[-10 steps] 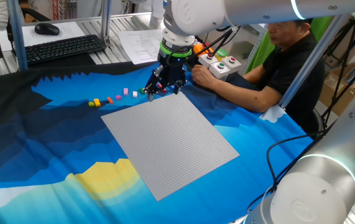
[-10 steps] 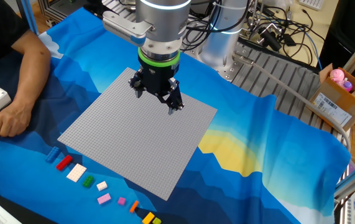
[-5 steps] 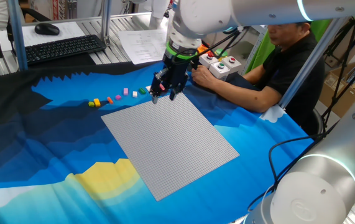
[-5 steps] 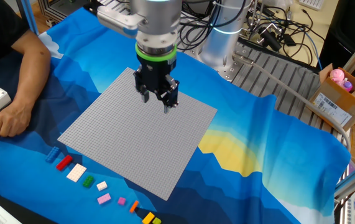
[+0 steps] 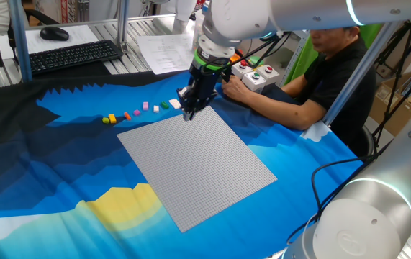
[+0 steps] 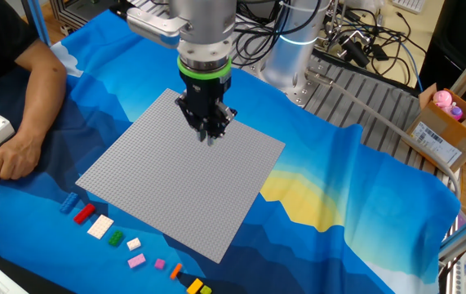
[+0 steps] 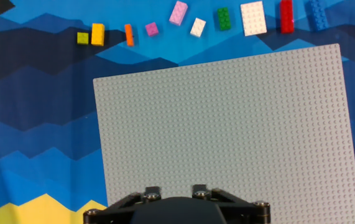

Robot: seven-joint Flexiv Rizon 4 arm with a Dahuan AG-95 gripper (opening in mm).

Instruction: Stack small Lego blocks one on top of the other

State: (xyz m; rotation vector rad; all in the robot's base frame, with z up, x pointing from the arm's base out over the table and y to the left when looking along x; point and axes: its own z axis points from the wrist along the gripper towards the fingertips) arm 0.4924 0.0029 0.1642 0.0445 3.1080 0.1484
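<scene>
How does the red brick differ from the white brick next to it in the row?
The red brick is narrow and slim; the white brick is clearly wider, the broadest in the row. The red brick is strongly coloured, the white one pale cream. In the hand view the red brick lies between the white brick and the blue brick, while the white one has the green brick on its other side. Both lie flat on the blue cloth, off the baseplate.

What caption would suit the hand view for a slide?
Looking down on the grey baseplate, with a row of small Lego blocks lined up beyond its far edge.
</scene>
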